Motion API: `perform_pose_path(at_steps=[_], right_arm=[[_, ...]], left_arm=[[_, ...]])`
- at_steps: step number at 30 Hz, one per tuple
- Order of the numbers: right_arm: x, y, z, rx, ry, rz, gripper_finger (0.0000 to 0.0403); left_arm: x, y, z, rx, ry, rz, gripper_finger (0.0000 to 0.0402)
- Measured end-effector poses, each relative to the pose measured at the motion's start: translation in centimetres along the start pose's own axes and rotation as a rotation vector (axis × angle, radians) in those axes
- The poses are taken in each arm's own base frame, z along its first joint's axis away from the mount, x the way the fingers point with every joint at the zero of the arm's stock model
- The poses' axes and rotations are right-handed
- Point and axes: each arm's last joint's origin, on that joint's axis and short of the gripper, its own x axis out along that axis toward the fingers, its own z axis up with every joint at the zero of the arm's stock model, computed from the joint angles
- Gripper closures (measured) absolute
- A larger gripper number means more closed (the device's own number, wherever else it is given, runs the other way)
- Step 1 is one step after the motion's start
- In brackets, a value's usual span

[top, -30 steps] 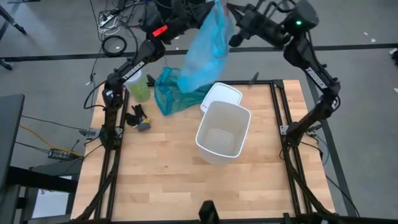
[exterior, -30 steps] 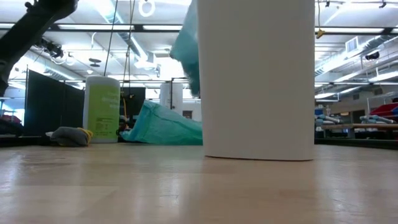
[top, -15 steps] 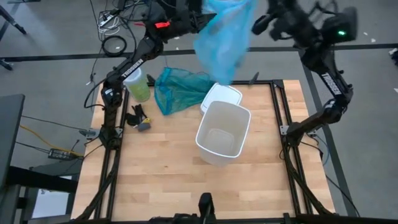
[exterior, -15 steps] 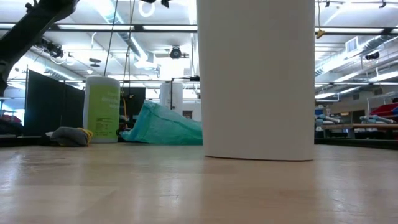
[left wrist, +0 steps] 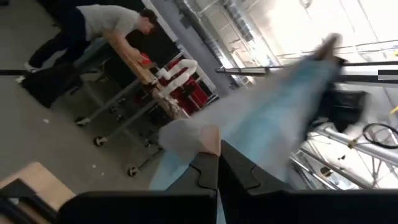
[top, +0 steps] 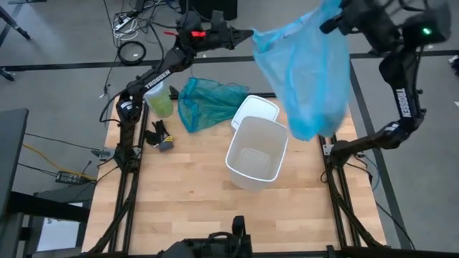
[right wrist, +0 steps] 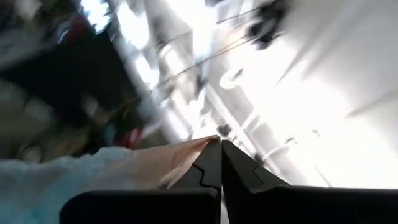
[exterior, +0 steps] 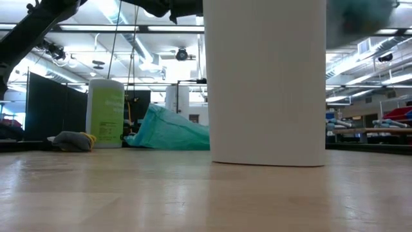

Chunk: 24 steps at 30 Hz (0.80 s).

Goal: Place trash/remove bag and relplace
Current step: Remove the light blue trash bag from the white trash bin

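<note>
The light sky-blue bag (top: pixel 305 72) hangs in the air high above the table's far right, stretched between both grippers, its lower end above the white bin's (top: pixel 256 152) right side. My left gripper (top: pixel 247 32) is shut on its left top corner, my right gripper (top: pixel 331 18) shut on its right top corner. The bin stands upright mid-table and fills the middle of the low view (exterior: pixel 264 80). A white lid (top: pixel 256 109) lies against its far side. The darker teal bag (top: pixel 206 102) lies on the table's far left part. No trash shows. My left gripper pinches the bag's top edge (left wrist: pixel 199 143) between its two shut fingers, coming level from the left; the film runs away from the fingers, lifted clear. My right gripper pinches the bag's top edge (right wrist: pixel 186 155) between its shut fingers at the opposite corner; the bag hangs below, clear of table and bin.
A green wipes canister (top: pixel 161 99) stands at the far left corner, with a small dark and yellow object (top: pixel 161 136) near it. Bare wood lies on the near half of the table (top: pixel 201 215). A person (left wrist: pixel 93 25) bends over a bench in the room beyond.
The right gripper has carried the sky-blue bag toward the table's right and up. The right gripper has moved farther right, drawing the bag's mouth wide, so the bag has spread out from a narrow hanging bundle. It left the low view's upper left and shows blurred at upper right.
</note>
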Motion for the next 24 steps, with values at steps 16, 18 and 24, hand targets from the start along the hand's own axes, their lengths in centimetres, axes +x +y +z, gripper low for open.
perform_pose_path(at_steps=[16, 18, 24], right_arm=[[2.3, -0.2, -9.0, 0.138, 0.458, 0.094, 0.0403], [2.8, 0.1, -9.0, 0.152, 0.407, 0.144, 0.0403], [3.2, 0.2, -8.5, 0.152, 0.329, 0.138, 0.0403]], left_arm=[[-1.1, -5.0, 1.5, 0.084, -0.159, -0.446, 0.0394], [-0.9, -4.6, 1.3, 0.082, -0.119, -0.416, 0.0394], [-0.9, -1.8, 0.9, 0.049, 0.161, -0.27, 0.0395]])
